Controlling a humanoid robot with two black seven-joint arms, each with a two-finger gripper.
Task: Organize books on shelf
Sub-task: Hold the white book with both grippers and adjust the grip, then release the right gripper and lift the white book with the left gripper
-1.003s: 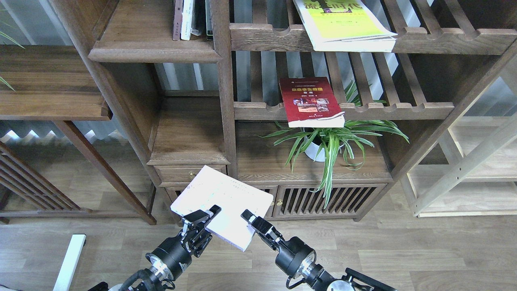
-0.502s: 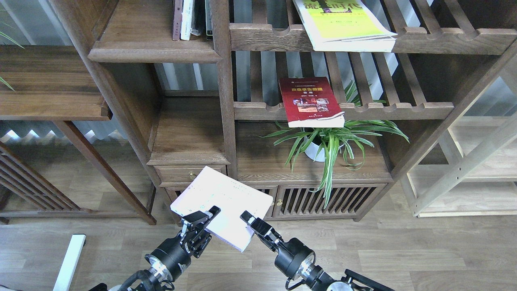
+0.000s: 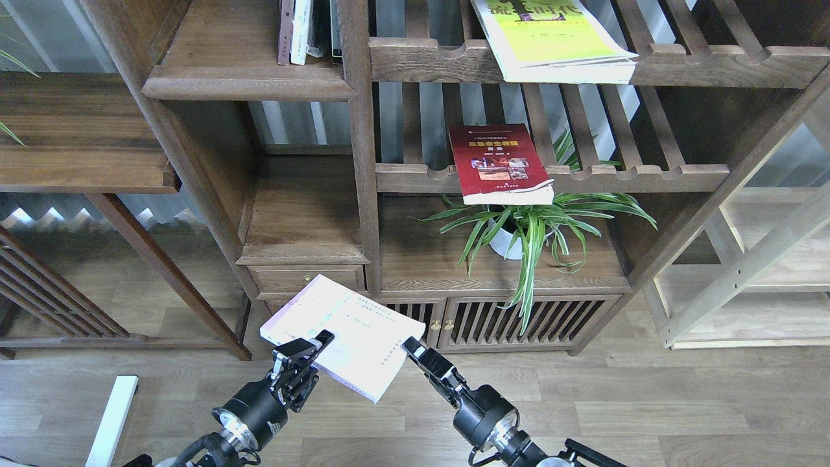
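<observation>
Lowest in the frame, the left claw is clamped on the near left edge of the plain white thin paperback, which is held flat and tilted in the lower centre, in front of the cabinet doors. The right claw sits at the book's right corner, touching or just beside it; whether its fingers are closed on the cover I cannot tell.

Beyond the white book, at mid-frame, a green spider plant in a white pot stands on the cabinet top. Just above it, the red paperback with a yellow title band and photos lies flat on a slatted shelf with a scalloped front rail, its near edge overhanging the rail.

Farthest, along the top of the frame, the larger yellow-green paperback lies on the upper slatted shelf, also overhanging. In the upper left, the solid dark-brown wooden board with a rounded front lip carries a few thin upright books with brown, white and dark spines against its right post.
</observation>
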